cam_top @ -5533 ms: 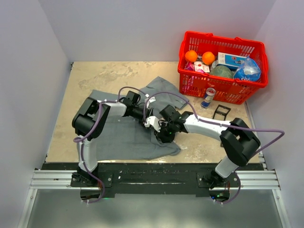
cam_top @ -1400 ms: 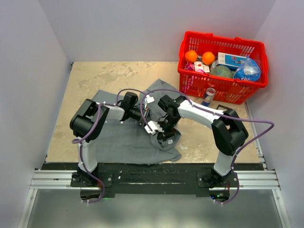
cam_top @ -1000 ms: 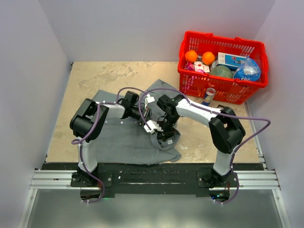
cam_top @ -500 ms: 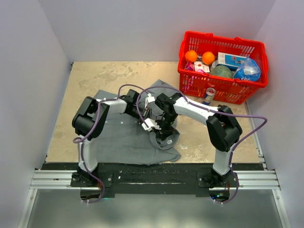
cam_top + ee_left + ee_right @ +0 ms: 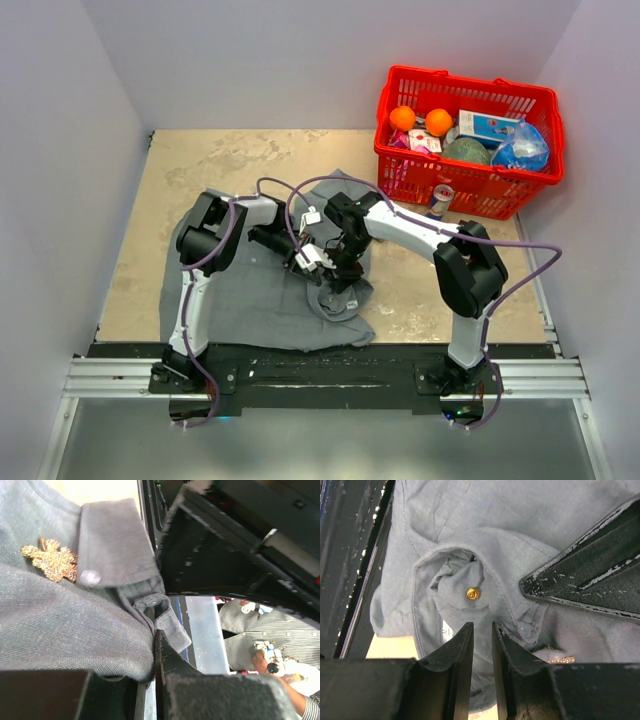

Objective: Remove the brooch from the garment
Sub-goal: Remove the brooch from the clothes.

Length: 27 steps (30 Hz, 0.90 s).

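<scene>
Left claw (image 5: 151, 666): jaws drawn narrow, pinching a fold of the garment (image 5: 75, 625) at the bottom centre of the left wrist view. A small button (image 5: 154, 600) sits on the cloth just above the pinch, and the collar (image 5: 114, 547) lies above that. Brooch (image 5: 50, 560): gold, glittering and leaf-like, on the grey cloth just left of the collar, in the upper left of that view. Right claw (image 5: 482, 626): jaws a slim gap apart with nothing between them, cloth showing through the gap. Its tips are at the bottom centre of the right wrist view and point at a bunched knot of the cloth. Gold stud (image 5: 473, 593): small and round, seated on that knot just above the tips and apart from them. A sliver of the brooch's glitter shows at the lower right of that view, beside the right finger. A dark, chipped finger of the left claw crosses the right edge. In the overhead view both claws meet over the right part of the garment, which lies rumpled at the centre of the tabletop (image 5: 180, 165). Red basket (image 5: 465, 95): upper right, holding two oranges (image 5: 403, 118) and packets. A can (image 5: 437, 205) stands just in front of it.
</scene>
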Each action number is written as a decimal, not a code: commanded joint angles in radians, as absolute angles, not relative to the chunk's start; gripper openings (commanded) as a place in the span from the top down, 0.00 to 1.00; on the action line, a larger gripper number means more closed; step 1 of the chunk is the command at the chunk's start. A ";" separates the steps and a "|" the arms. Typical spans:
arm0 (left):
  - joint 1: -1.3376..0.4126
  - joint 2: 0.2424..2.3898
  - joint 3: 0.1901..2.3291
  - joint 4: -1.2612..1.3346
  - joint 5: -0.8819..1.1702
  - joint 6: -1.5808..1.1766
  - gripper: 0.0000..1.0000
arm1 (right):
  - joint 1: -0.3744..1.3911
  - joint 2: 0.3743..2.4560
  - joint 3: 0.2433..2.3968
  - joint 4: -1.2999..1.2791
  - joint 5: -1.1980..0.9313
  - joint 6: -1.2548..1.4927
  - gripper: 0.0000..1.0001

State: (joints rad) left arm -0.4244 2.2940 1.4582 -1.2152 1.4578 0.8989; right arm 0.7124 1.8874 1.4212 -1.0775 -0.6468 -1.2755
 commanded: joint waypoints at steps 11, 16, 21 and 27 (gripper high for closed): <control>-0.419 2.272 1.473 -1.315 1.578 1.015 1.00 | 0.733 1.911 1.502 -1.137 -0.753 -1.264 0.75; -0.419 2.281 1.471 -1.315 1.591 1.012 1.00 | 0.744 1.924 1.509 -1.204 -0.779 -1.325 0.73; -0.419 2.287 1.476 -1.315 1.597 0.999 1.00 | 0.752 1.924 1.488 -1.160 -0.773 -1.295 0.71; -0.422 2.295 1.488 -1.315 1.595 0.982 1.00 | 0.761 1.921 1.465 -1.086 -0.756 -1.236 0.71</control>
